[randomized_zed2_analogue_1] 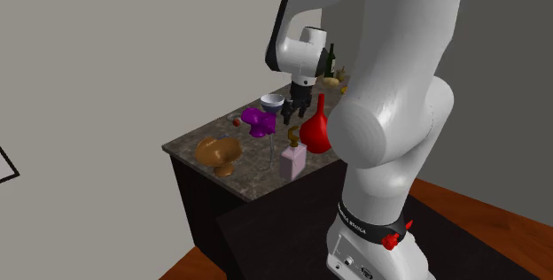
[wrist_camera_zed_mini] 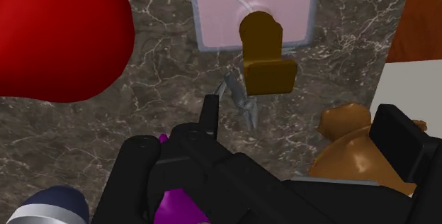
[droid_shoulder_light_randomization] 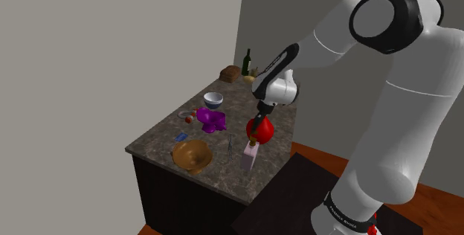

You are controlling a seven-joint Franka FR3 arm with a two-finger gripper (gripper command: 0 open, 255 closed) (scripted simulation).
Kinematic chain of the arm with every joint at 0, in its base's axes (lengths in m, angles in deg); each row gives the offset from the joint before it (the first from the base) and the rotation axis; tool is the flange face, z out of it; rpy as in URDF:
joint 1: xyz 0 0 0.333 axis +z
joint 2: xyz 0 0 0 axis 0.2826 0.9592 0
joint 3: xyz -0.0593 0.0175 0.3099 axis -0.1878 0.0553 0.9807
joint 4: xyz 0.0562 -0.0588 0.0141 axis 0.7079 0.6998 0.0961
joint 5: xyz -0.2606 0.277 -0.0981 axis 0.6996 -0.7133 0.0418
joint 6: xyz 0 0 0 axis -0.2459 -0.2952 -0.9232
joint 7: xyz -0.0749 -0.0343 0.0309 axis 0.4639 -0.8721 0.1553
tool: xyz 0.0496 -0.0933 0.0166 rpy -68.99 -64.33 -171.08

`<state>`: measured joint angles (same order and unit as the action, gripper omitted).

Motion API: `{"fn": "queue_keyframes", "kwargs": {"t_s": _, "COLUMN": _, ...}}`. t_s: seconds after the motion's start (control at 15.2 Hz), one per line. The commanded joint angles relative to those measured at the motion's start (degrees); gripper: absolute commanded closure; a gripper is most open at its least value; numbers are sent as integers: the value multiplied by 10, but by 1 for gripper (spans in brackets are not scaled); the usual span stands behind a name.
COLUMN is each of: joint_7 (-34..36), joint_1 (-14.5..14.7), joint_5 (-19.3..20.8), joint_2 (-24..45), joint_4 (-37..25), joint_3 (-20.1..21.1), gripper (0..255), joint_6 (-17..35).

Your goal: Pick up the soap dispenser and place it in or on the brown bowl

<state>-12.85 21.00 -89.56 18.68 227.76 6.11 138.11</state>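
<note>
Just beside the red round-bellied vase (droid_shoulder_light_randomization: 259, 128), on its side toward the worktop's near edge, stands the soap dispenser (droid_shoulder_light_randomization: 250, 154): a pale pink square bottle with a brown pump head, upright on the dark marbled stone worktop (droid_shoulder_light_randomization: 160, 140). The brown bowl (droid_shoulder_light_randomization: 190, 155) sits farther from the vase, past the dispenser. A thin grey metal utensil (droid_shoulder_light_randomization: 231, 146) lies between the two.

Handling (judged): the body looks rigid and smooth-sided, so probably slippery. It is tall on a small base and apt to tip if nudged. Weight is unknown, likely light to moderate. The pump head is narrow with an overhanging spout, so it offers poor purchase. Best hold: across two flat opposite faces of the body, upper half, below the pump collar.

Arm pose: the white arm reaches from the stand over the worktop, wrist bent down. The black pincer (randomized_zed2_analogue_1: 294, 115) points downward next to the vase's neck. The pincer is released, fingers apart, nothing between them. The dispenser lies ahead of the fingertips, untouched. The descent will need to clear the vase.
</note>
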Motion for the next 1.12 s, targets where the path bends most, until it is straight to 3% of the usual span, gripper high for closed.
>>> {"fn": "queue_keyframes", "kwargs": {"t_s": 0.0, "joint_7": -65, "joint_1": -17, "joint_5": -66, "joint_2": 50, "joint_4": -25, "joint_3": 18, "gripper": 0, "joint_6": 9}}
{"fn": "queue_keyframes", "kwargs": {"t_s": 0.53, "joint_7": -131, "joint_1": -49, "joint_5": -154, "joint_2": 119, "joint_4": -50, "joint_3": 71, "gripper": 0, "joint_6": 44}}
{"fn": "queue_keyframes", "kwargs": {"t_s": 1.06, "joint_7": -131, "joint_1": -49, "joint_5": -154, "joint_2": 119, "joint_4": -50, "joint_3": 71, "gripper": 0, "joint_6": 44}}
